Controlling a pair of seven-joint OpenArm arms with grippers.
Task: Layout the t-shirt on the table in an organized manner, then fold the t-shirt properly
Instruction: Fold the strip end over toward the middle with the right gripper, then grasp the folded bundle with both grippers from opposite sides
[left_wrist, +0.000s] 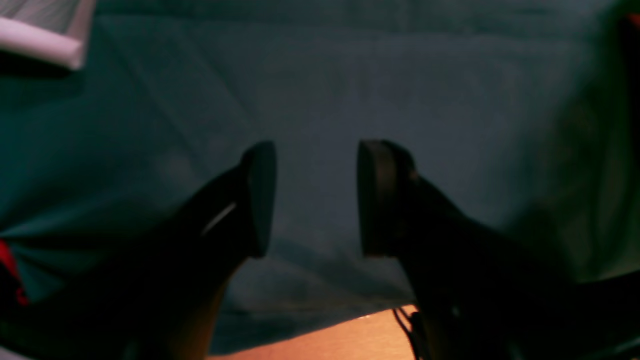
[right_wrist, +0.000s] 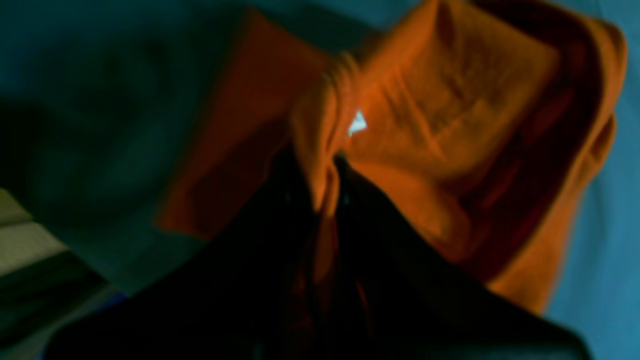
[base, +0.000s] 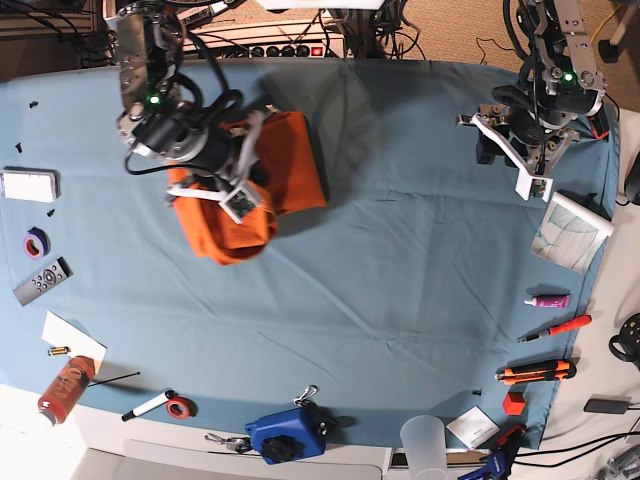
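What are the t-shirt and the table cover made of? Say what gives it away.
T-shirt: soft matte orange knit, probably cotton; it bunches in limp folds where the right gripper pinches it.
Table cover: thin smooth teal cloth, matte, with faint creases.

The right hand (right_wrist: 327, 187) is pinched tight on a fold of the t-shirt (right_wrist: 450, 130); well apart from it, the left hand (left_wrist: 316, 200) hangs spread and empty.
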